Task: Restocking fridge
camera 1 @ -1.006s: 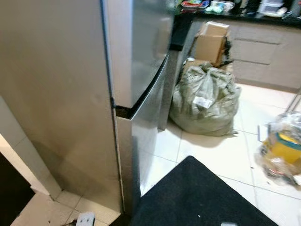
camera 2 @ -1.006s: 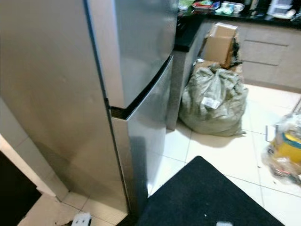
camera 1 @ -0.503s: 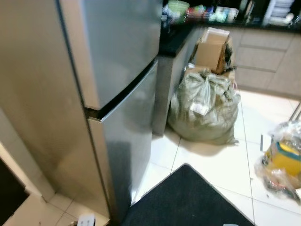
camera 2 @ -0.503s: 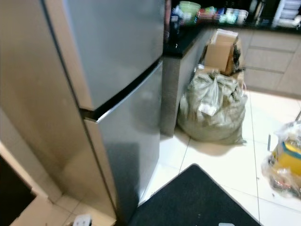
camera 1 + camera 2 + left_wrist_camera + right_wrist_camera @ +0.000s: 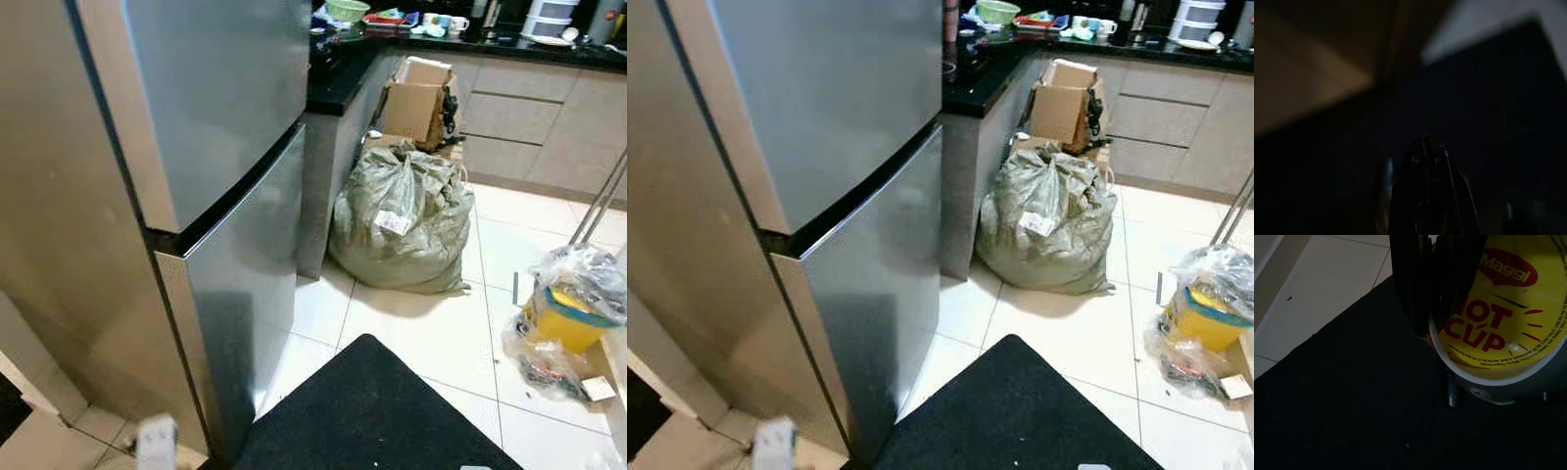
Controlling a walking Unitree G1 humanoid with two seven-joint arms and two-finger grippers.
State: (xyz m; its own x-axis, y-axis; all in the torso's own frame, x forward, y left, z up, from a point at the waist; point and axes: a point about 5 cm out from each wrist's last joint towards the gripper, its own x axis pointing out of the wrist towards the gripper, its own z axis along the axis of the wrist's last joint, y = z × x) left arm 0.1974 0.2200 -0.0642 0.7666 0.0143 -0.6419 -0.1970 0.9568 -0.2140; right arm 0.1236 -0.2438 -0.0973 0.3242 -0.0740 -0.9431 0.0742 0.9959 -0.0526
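The fridge (image 5: 196,196) stands at the left of the scene, a two-door steel unit with both doors closed; a dark horizontal gap separates the upper door from the lower door. A black mat (image 5: 372,411) lies on the pale tile floor (image 5: 431,323) at the near side, its corner close to the fridge's lower door.

Right gripper (image 5: 1437,284): the two black fingers are closed on the rim of a yellow Maggi Hot Cup noodle cup (image 5: 1498,318). The cup hangs above the black mat, with pale tiles beyond.

Left gripper (image 5: 1426,191): the wrist view is very dark. The fingers lie pressed together with nothing between them, over a dark surface.

Further items in the scene:
- A black countertop (image 5: 338,83) adjoins the fridge on its far right side and carries a green bowl (image 5: 347,10) and other small items.
- A full grey-green sack (image 5: 397,220) sits on the floor in front of the counter end, knotted at the top.
- An open cardboard box (image 5: 416,98) stands just behind the sack.
- A yellow bucket wrapped in clear plastic (image 5: 573,308) sits at the right, well apart from the sack.
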